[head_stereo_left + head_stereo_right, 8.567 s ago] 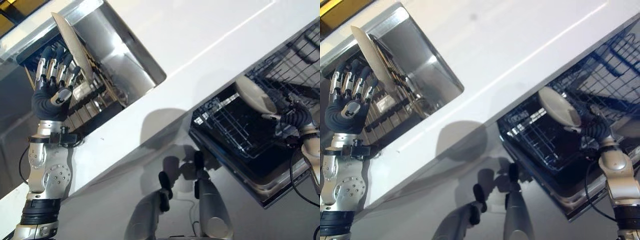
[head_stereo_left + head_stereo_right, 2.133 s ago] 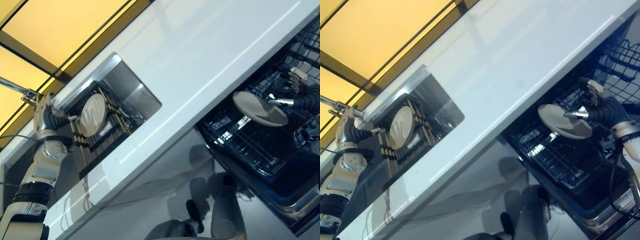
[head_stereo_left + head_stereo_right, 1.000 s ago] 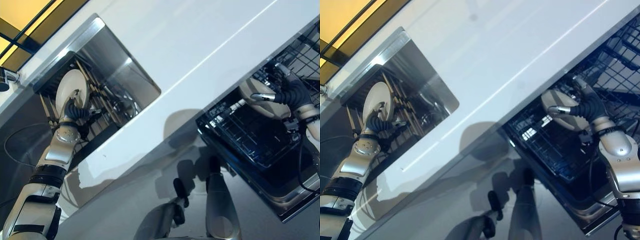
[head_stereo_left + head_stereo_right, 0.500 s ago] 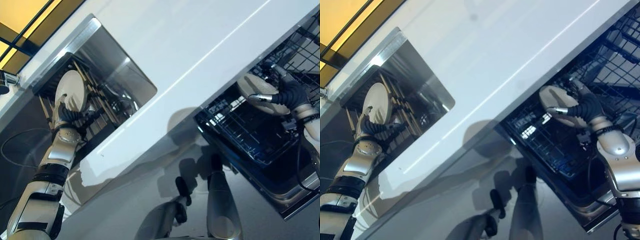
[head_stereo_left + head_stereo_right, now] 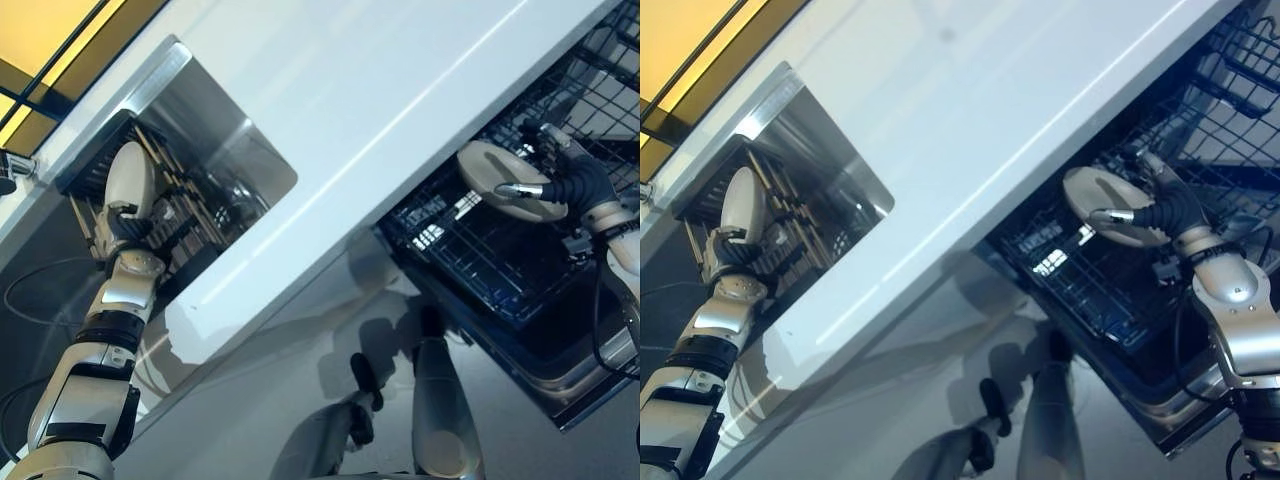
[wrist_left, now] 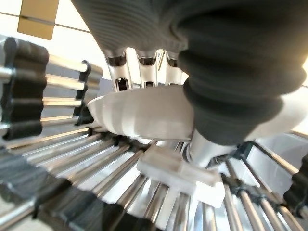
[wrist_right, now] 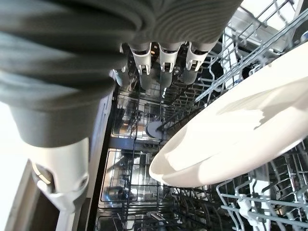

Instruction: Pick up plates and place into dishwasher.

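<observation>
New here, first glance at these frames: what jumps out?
Two pale plates, one in the left robot hand and one in the dishwasher rack. The right robot hand is open beside one plate in the dark wire dishwasher rack, below the white counter's edge. On the other side, the left robot hand grips a second plate standing on edge in the drying rack in the steel sink.

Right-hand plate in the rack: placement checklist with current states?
1. Right hand off its plate: ok, thumb and fingers are clear of the rim.
2. Plate in the dishwasher rack: ok, it rests in the wire grid.
3. Plate staying put: ok, it stays there without the hand holding it.
4. Seated between tines: cannot tell.
5. Left hand secure on the sink plate: ok, fingers curl round its edge at the drying rack.
</observation>
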### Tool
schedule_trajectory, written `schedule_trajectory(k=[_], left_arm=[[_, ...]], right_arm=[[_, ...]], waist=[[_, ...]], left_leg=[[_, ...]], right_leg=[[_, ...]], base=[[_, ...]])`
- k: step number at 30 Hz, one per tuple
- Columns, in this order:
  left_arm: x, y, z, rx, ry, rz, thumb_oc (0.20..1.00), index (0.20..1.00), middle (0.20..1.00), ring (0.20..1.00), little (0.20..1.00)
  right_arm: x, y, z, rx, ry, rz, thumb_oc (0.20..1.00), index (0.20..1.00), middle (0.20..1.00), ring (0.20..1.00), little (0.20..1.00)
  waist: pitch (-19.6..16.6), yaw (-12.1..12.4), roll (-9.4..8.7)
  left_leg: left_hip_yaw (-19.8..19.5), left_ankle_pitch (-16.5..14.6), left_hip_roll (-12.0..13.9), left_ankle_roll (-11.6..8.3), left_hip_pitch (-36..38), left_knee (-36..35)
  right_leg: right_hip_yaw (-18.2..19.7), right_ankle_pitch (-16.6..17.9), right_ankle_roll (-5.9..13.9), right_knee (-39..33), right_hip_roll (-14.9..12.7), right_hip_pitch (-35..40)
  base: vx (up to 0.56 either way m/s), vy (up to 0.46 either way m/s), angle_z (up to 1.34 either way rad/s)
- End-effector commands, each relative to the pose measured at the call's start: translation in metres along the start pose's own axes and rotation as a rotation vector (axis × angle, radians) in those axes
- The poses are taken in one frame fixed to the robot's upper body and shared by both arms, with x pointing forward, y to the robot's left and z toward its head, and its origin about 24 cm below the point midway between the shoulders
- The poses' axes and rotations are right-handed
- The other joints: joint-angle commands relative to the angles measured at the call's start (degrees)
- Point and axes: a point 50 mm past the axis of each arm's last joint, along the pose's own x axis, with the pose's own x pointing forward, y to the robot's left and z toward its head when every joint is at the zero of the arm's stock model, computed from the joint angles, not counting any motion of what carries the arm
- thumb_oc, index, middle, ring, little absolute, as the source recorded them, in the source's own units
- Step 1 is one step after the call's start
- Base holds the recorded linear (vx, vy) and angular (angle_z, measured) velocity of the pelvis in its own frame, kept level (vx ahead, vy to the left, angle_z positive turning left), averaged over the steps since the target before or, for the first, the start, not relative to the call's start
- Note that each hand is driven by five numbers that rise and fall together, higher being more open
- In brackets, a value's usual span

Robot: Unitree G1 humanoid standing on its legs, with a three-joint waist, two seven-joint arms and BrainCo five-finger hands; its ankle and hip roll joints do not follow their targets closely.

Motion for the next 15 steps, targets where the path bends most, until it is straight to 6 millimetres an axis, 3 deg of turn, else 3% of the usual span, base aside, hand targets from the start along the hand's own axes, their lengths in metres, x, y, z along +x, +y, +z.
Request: schedule_trajectory(k=[1, 15], left_arm=[[0.016, 0.033, -0.016, 0.016, 0.07, 0.083, 0.2, 0.2, 0.2, 0.2, 0.2], [0.008, 0.026, -0.031, -0.033, 0.072, 0.075, 0.2, 0.2, 0.2, 0.2, 0.2]], right_arm=[[0.002, 0.001, 0.018, -0.006, -0.102, 0.012, 1.0, 1.0, 1.0, 1.0, 1.0], [-0.009, -0.001, 0.009, -0.008, -0.069, 0.013, 1.0, 1.0, 1.0, 1.0, 1.0]], waist=[[-2.8, -0.6, -4.44], [-3.8, -0.2, -4.2]], left_leg=[[-0.5, -0.1, -1.0, -1.62, -5.5, 6.5], [-1.0, -0.5, -1.0, -1.63, -3.4, 6.4]], right_leg=[[0.2, 0.7, 2.97, -9.3, -0.7, 6.5], [-0.7, 0.0, 2.83, -9.2, -1.5, 9.1]], base=[[0.0, 0.0, 0.0], [0.01, 0.003, 0.02]])
